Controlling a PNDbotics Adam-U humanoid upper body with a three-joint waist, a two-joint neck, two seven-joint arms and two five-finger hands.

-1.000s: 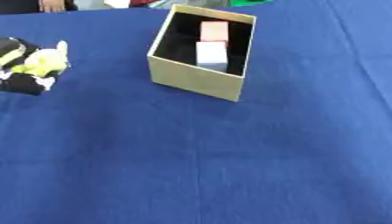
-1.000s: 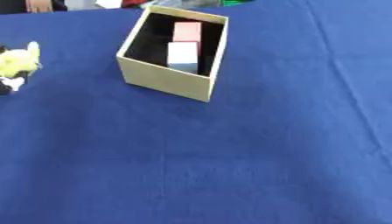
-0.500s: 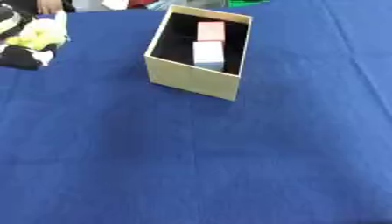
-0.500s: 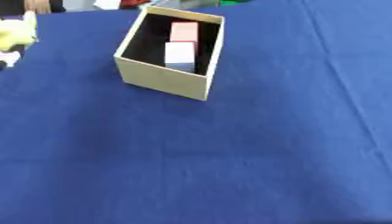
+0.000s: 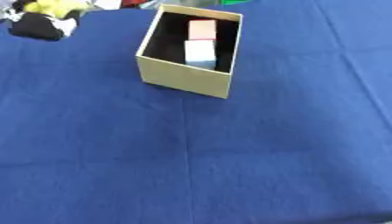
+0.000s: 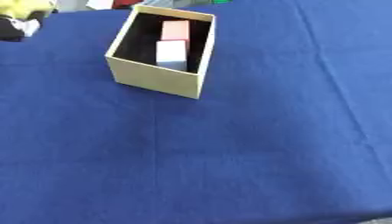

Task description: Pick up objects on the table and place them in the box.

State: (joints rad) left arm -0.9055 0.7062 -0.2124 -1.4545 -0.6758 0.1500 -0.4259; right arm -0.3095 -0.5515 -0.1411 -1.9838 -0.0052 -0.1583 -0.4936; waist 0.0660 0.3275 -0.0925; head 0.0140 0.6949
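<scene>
Left eye view: open tan box (image 5: 183, 78) stands on the blue tablecloth (image 5: 229, 157), holding a pink block (image 5: 202, 29) at its far end and a white block (image 5: 200, 51) touching it on the near side. Far left of the box, at the table's far edge, the left hand (image 5: 36, 27) curls its black fingers around a yellow object (image 5: 60, 6). No right hand appears in either view.

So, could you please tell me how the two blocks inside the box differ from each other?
The pink block lies at the far end of the box; the pale blue-white block sits nearer the camera. The pink one looks a little smaller. Both are boxy, lie in line, and sit clear of the right wall.
</scene>
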